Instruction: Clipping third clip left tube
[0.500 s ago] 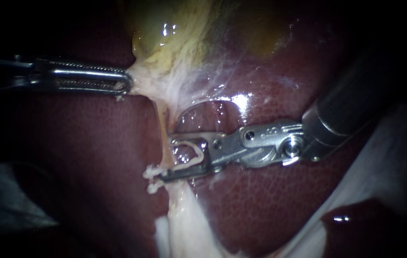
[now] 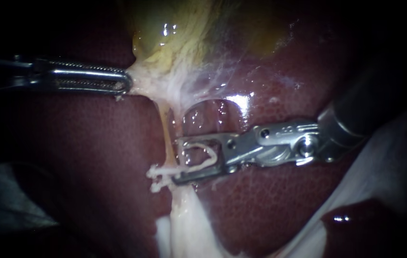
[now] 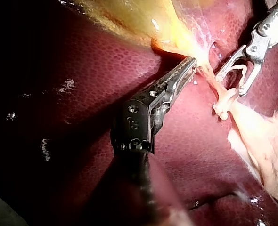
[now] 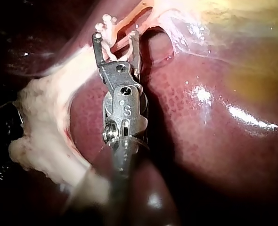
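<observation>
Endoscope first: the left instrument (image 2: 126, 85) has its jaws clamped flat on the pale tissue (image 2: 143, 83) right under the gallbladder (image 2: 174, 33), and that tissue looks stretched toward it; the right instrument (image 2: 177, 161) has its jaws spread wide with a white curved clip (image 2: 207, 152) seated in them, touching both jaws, so they're holding the clip and nothing else; the thin yellowish tube (image 2: 166, 134) runs down over the liver (image 2: 260, 200) just off the upper jaw tip, and the white arms crossing it past the jaws are clips already placed on it; a couple of white lumps (image 2: 154, 173) sit on the tube right there, the ends of those placed clips. Left wrist view: the left instrument (image 3: 192, 61) is closed tight on that same tissue where it tapers off the gallbladder; the tube (image 3: 213, 85) hangs just ahead of it, and the right instrument (image 3: 231, 84) gapes just beside the tube; the lumps (image 3: 221, 110) show further along the strand. Right wrist view: the right instrument (image 4: 116, 36) stands with both tips apart; the tube (image 4: 139, 15) slants across in line with that gap, but honestly I can't tell if it's inside the jaws or just past the tips; the lumps (image 4: 106, 21) sit just ahead of one tip.
</observation>
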{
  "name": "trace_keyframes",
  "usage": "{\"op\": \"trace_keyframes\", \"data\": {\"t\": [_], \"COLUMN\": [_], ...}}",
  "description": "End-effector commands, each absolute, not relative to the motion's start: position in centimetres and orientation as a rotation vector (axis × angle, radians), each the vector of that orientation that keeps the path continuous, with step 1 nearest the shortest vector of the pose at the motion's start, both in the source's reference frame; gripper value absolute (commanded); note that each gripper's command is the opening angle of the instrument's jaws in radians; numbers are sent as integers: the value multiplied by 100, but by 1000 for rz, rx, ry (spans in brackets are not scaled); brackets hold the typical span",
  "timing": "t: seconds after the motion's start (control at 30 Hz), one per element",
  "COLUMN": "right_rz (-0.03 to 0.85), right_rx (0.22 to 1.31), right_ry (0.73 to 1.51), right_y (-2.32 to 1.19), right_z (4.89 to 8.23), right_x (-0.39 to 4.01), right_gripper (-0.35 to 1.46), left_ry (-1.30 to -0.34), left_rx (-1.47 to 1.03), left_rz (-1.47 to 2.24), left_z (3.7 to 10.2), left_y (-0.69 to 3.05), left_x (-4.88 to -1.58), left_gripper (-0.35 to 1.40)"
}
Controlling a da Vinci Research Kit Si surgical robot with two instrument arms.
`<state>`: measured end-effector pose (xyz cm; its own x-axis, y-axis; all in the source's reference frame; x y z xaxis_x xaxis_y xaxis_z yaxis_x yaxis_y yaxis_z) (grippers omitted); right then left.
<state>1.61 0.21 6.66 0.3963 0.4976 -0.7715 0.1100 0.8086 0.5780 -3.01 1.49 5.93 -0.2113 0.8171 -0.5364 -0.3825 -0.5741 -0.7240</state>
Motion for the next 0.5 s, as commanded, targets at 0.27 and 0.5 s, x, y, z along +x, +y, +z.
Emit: {"op": "trace_keyframes", "data": {"t": [0.27,0.5], "right_rz": [281,313], "right_rx": [641,713], "right_ry": [1180,1234], "right_y": [31,34], "right_z": [651,639], "right_x": [141,141], "right_gripper": [49,49], "left_ry": [-571,-571], "left_rx": [-1218,-1218], "left_rz": [1882,1882], "left_z": [592,592], "left_y": [150,150], "left_x": [-300,-300], "left_gripper": [-35,-35]}}
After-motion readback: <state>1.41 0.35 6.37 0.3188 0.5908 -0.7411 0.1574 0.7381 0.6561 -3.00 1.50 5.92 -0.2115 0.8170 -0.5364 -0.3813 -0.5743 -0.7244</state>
